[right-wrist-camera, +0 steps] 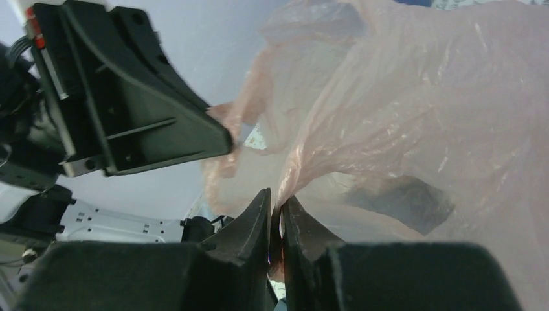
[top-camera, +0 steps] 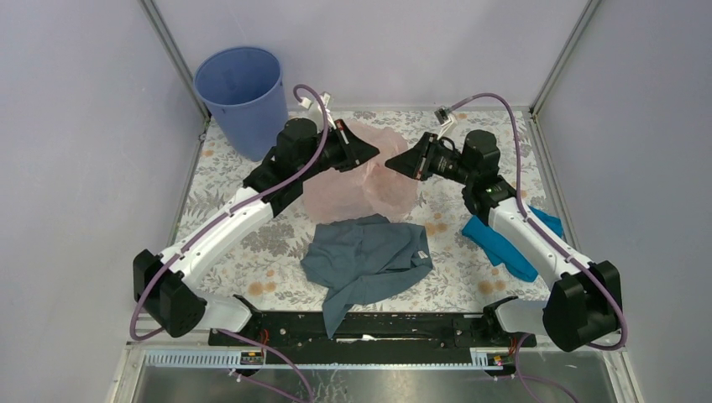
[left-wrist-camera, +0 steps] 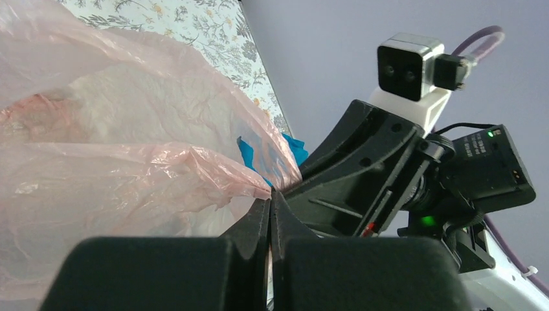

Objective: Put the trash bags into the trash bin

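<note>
The pale pink translucent trash bag (top-camera: 369, 180) hangs crumpled between my two grippers above the middle of the table. My left gripper (top-camera: 375, 152) is shut on the bag's edge, seen pinched at its tips in the left wrist view (left-wrist-camera: 270, 192). My right gripper (top-camera: 389, 164) is just opening around another fold of the bag (right-wrist-camera: 414, 129), seen between its tips in the right wrist view (right-wrist-camera: 277, 201). The two grippers face each other, almost touching. The round blue trash bin (top-camera: 242, 96) stands upright at the far left corner, open and apart from the bag.
A grey-blue garment (top-camera: 365, 260) lies on the floral table (top-camera: 470, 277) in front of the bag. A turquoise cloth (top-camera: 504, 243) lies at the right under my right arm. Grey walls close in the table on three sides.
</note>
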{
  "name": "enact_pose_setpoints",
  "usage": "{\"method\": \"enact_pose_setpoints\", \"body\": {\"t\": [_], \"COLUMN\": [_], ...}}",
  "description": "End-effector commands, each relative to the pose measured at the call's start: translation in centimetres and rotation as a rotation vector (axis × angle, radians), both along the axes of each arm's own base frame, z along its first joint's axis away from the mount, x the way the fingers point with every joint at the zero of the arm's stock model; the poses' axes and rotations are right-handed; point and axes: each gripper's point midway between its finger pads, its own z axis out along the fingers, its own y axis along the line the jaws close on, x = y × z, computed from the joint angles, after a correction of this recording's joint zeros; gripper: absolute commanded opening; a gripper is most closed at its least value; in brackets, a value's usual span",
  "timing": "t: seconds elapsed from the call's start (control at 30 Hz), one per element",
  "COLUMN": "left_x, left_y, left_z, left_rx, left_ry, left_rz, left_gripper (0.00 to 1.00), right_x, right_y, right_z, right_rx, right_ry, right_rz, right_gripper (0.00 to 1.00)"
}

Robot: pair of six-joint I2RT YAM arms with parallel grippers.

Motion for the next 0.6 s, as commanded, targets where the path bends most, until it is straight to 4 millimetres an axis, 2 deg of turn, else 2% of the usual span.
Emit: {"method": "enact_pose_setpoints", "body": {"t": [0.0, 0.17, 0.23, 0.5, 0.57], "left_x": [0.4, 1.4, 1.6, 1.7, 1.5], "left_y": [-0.8, -0.8, -0.9, -1.0, -1.3], "left_z": [3.4, 3.3, 3.5, 2.6, 2.7], "left_rx": [-0.062, -0.002, 0.004, 0.027, 0.019], "left_ry": [-0.060, -0.074, -0.077, -0.063, -0.057], "left_rz": [-0.014, 0.006, 0.004, -0.001, -0.020], "left_gripper": [0.00, 0.00, 0.00, 0.00, 0.00], "right_x": [-1.3, -1.7, -1.8, -2.6, -2.2], "right_y": [1.3, 2.6, 3.0, 4.0, 4.3], "right_z": [2.7, 3.4, 3.8, 3.6, 3.3], "right_rx": [0.064, 0.103, 0.129, 0.176, 0.176], "right_ry": [-0.124, -0.135, -0.133, -0.129, -0.122], "right_rz": [0.105, 0.153, 0.175, 0.204, 0.199], "right_gripper": [0.19, 0.20, 0.24, 0.54, 0.59]}}
